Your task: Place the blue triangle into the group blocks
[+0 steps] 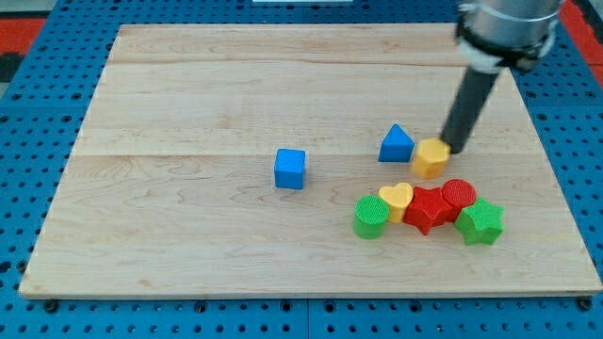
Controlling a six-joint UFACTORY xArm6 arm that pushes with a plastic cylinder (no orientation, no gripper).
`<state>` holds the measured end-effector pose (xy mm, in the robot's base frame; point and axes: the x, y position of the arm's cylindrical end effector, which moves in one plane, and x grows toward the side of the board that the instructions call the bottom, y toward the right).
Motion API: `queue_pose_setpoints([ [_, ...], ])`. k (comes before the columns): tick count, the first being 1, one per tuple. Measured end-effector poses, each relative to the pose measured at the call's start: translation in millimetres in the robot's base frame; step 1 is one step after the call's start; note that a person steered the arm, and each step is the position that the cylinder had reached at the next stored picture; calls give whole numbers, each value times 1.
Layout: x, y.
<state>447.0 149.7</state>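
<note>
The blue triangle (397,144) lies right of the board's middle, touching a yellow hexagon-like block (431,158) at its right. My tip (456,148) is just right of the yellow block, close to or touching it. Below them sits a group: a green cylinder (370,217), a yellow heart (397,200), a red star (427,209), a red cylinder (459,195) and a green star (480,222). The blue triangle is a little above this group, apart from it.
A blue cube (290,169) stands alone near the board's middle. The wooden board (188,94) lies on a blue perforated table (28,141). The arm's body (507,28) hangs over the view's top right.
</note>
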Motion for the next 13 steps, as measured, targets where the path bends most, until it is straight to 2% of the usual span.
queue_pose_setpoints([
  [1, 6, -28],
  [2, -31, -27],
  [3, -42, -13],
  [4, -43, -78],
  [5, -42, -100],
  [6, -31, -96],
  [8, 1, -158],
  [10, -2, -95],
  [13, -13, -42],
])
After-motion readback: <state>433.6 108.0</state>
